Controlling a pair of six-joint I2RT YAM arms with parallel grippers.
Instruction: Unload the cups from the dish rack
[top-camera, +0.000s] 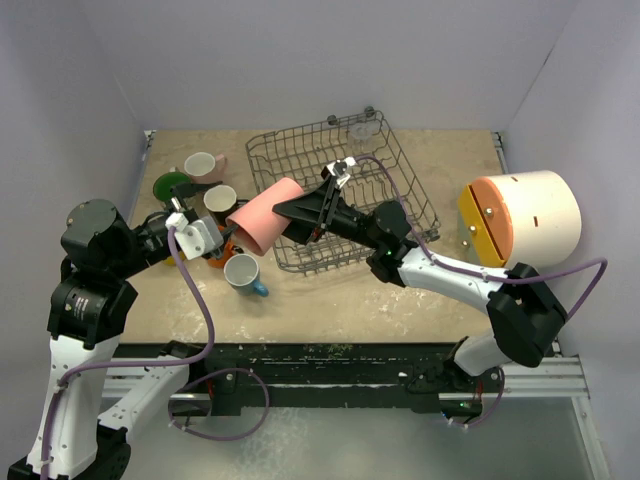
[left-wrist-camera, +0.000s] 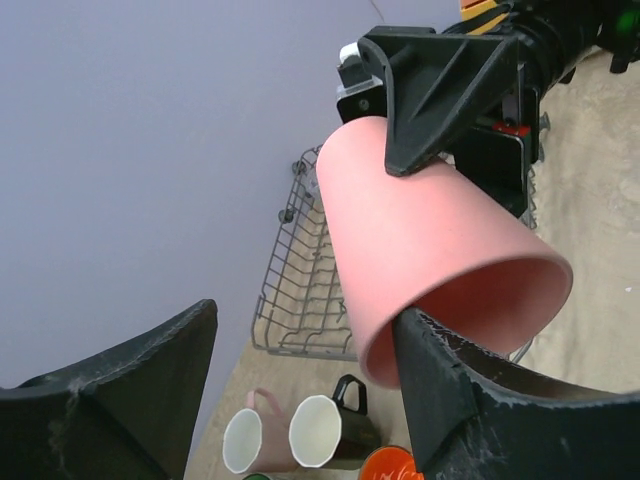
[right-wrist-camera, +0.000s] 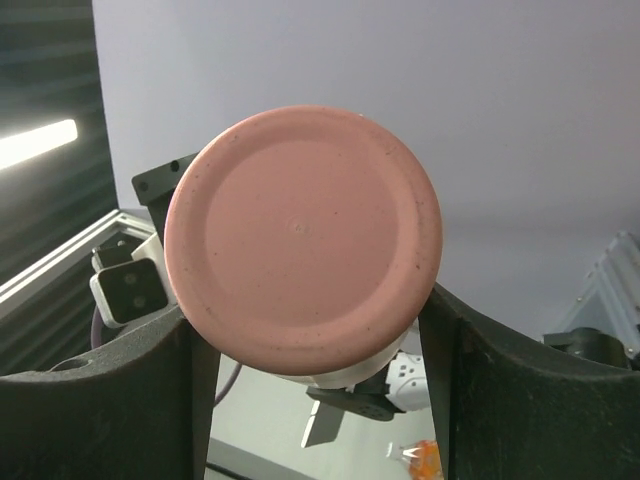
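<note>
The tall pink tumbler (top-camera: 262, 226) hangs on its side above the table, over the left edge of the dish rack (top-camera: 405, 170). My right gripper (top-camera: 287, 212) is shut on its base end, one finger on each side of the flat bottom (right-wrist-camera: 300, 225). My left gripper (top-camera: 215, 232) is open at the tumbler's mouth. In the left wrist view one of its fingers (left-wrist-camera: 470, 400) reaches inside the rim (left-wrist-camera: 430, 250) and the other stands far off to the left. A clear glass (top-camera: 358, 125) sits in the rack's far corner.
Mugs stand on the table under and left of the tumbler: pale pink (top-camera: 203, 165), green inside (top-camera: 172, 186), black (top-camera: 220, 199), orange (top-camera: 224, 247), blue (top-camera: 245, 272). A big white cylinder (top-camera: 530, 215) with an orange end lies at the right.
</note>
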